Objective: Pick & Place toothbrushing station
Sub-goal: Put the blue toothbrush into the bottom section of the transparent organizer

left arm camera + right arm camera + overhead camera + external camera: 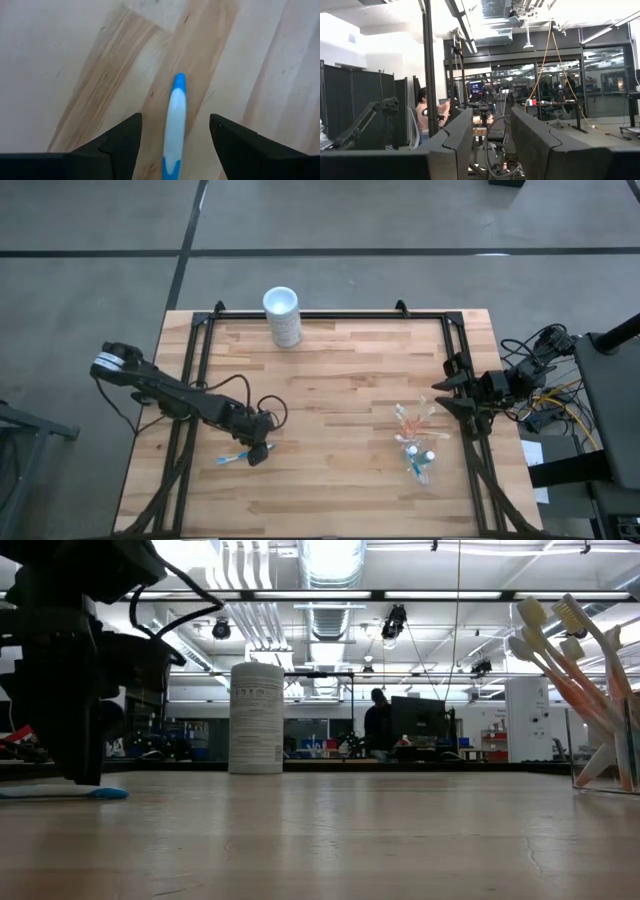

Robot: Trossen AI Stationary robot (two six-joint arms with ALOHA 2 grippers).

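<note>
A blue-and-white toothbrush [232, 458] lies flat on the wooden table near its left front. My left gripper [256, 452] hangs low over the brush's right end, pointing down. It is open, with one finger on each side of the brush [176, 115] and not touching it. The clear cup [419, 463] stands at the right front, with orange-and-white brushes [410, 420] sticking out; they also show in the low view [575, 670]. My right gripper [440, 398] is open and empty at the table's right edge, pointing level toward the left.
A tall opaque white cup [282, 315] stands at the far edge, left of the middle; it also shows in the low view [256, 718]. A black frame [330, 314] runs along the table's sides. A person [422, 115] stands in the room beyond the table.
</note>
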